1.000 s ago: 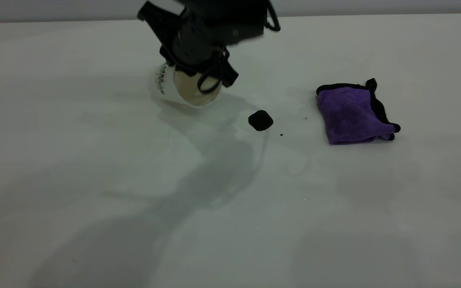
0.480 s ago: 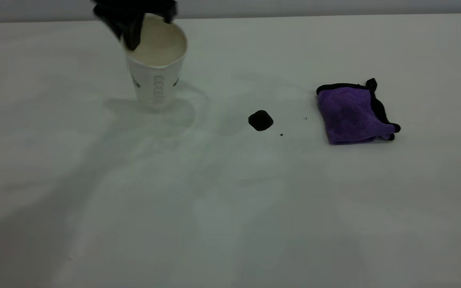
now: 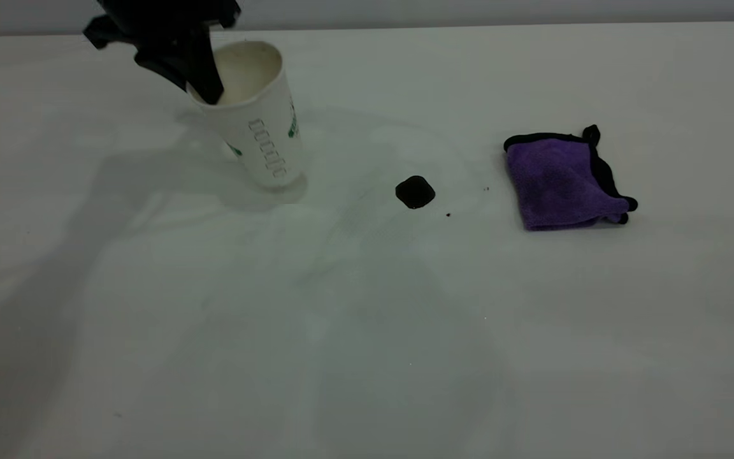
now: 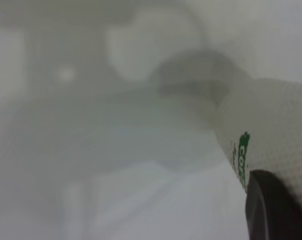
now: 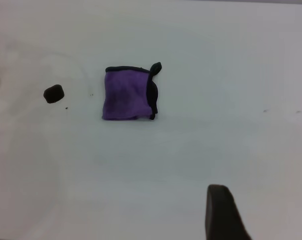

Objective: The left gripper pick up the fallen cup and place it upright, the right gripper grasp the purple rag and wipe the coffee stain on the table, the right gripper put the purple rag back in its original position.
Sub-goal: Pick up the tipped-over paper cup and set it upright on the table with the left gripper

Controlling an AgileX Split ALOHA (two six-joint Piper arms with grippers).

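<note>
The white cup (image 3: 265,134) with green lettering is held just above the table (image 3: 367,357), mouth up and leaning toward the left. My left gripper (image 3: 204,86) is shut on its rim at the back left, one finger inside the mouth. In the left wrist view the cup wall (image 4: 276,125) sits against a black finger (image 4: 271,210). The coffee stain (image 3: 415,192) lies to the right of the cup, and the purple rag (image 3: 558,182) lies farther right. The right wrist view shows the rag (image 5: 127,94) and stain (image 5: 54,93) far ahead of my right gripper (image 5: 265,220), which is open and empty.
A few tiny dark specks (image 3: 448,215) lie between the stain and the rag. The table's back edge (image 3: 469,25) runs just behind the cup.
The left gripper lifted the cup from lying by the stain, carried it left and turned it mouth up. Since half a second ago the cup leans left and its base has shifted right.
</note>
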